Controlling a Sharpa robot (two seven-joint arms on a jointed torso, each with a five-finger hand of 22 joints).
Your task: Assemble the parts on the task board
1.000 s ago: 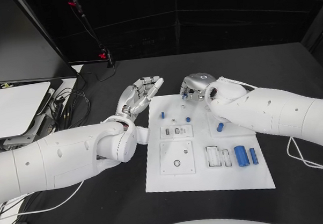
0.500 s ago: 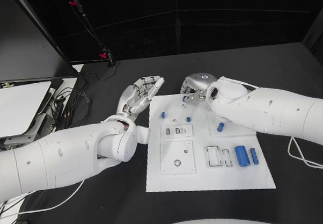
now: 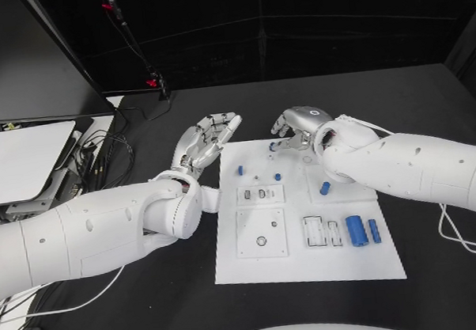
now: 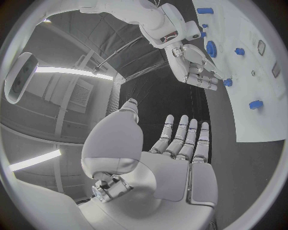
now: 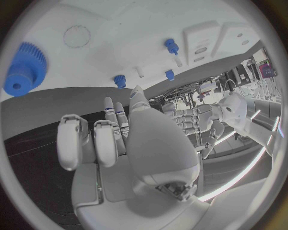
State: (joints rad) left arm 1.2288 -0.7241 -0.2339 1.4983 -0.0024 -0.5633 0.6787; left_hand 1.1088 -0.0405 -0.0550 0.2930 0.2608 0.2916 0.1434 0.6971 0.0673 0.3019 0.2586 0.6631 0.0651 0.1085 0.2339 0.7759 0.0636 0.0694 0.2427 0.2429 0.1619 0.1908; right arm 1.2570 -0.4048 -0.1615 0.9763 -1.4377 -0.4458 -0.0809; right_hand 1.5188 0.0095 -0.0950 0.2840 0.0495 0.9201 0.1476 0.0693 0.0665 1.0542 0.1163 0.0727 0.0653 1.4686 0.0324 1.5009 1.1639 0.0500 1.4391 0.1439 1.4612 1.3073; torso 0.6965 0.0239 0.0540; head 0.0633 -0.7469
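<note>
Matt white plastic task board (image 3: 306,265), glossy blue plastic parts (image 3: 356,230), matt black table (image 3: 415,99).

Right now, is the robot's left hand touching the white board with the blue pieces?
Apart. The head view shows the left hand open beside the task board, black table between them; the left wrist view shows its fingers short of the board's edge.

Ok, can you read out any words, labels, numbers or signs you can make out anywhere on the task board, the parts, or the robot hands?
None can be read.
The task board shows outlined slots and a faint circle, no lettering.
The blue parts, such as the gear, carry no markings.
The left robot hand and right robot hand show no legible label; a small dark mark on the right robot hand's back is too small to read.
</note>
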